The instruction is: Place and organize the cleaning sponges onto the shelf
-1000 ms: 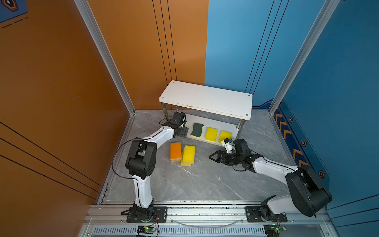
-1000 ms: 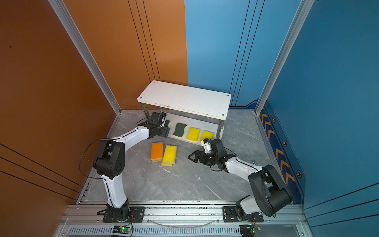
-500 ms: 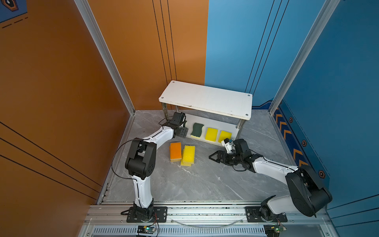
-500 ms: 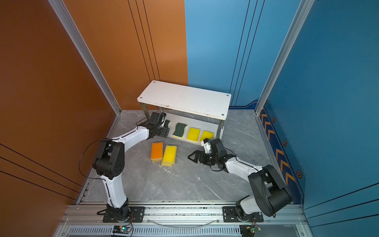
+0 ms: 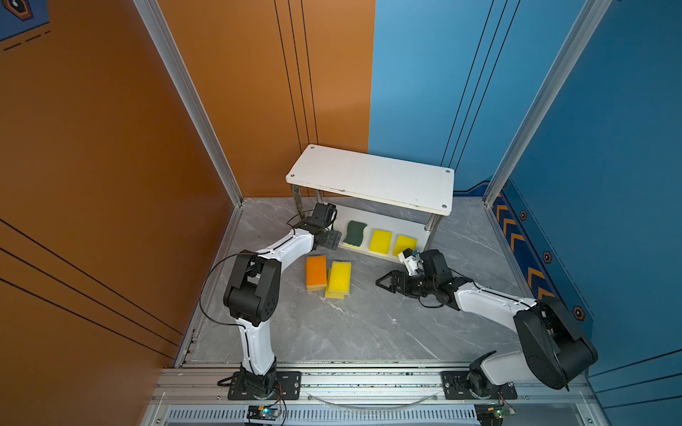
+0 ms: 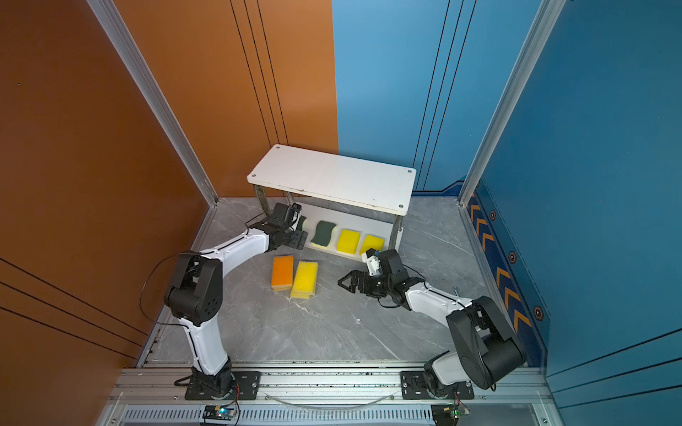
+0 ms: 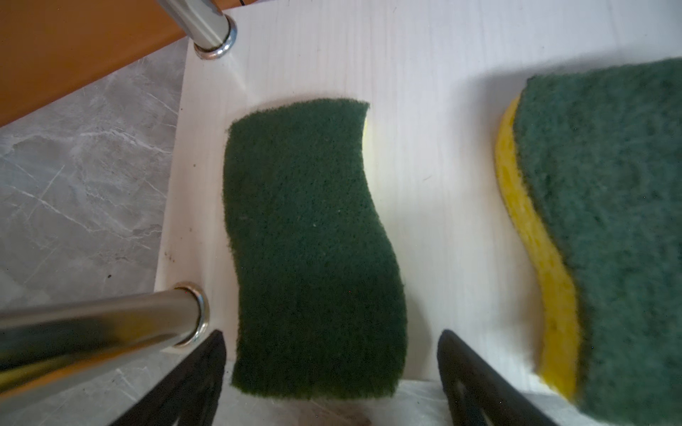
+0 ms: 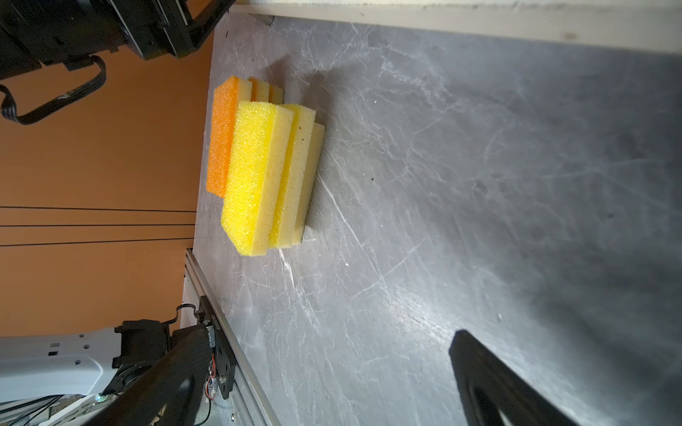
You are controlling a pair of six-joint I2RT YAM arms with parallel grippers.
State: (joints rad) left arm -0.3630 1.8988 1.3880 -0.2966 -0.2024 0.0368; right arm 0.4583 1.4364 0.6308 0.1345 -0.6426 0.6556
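The left claw (image 7: 330, 383) is spreading apart off the dark-green scouring pad (image 7: 310, 250) now lying flat on the shelf (image 5: 369, 177) lower board at nine o'clock, so placement looks finished, while the right claw (image 5: 385, 284) is waiting wide apart beside the stacked sponges (image 5: 338, 278).

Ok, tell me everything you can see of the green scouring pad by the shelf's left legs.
The green scouring pad has a fuzzy dark-green top over a thin yellow foam layer, with wavy long edges. It lies flat on the shelf's lower board, next to a chrome leg, apart from a second green pad. The left end effector is open astride its near end.
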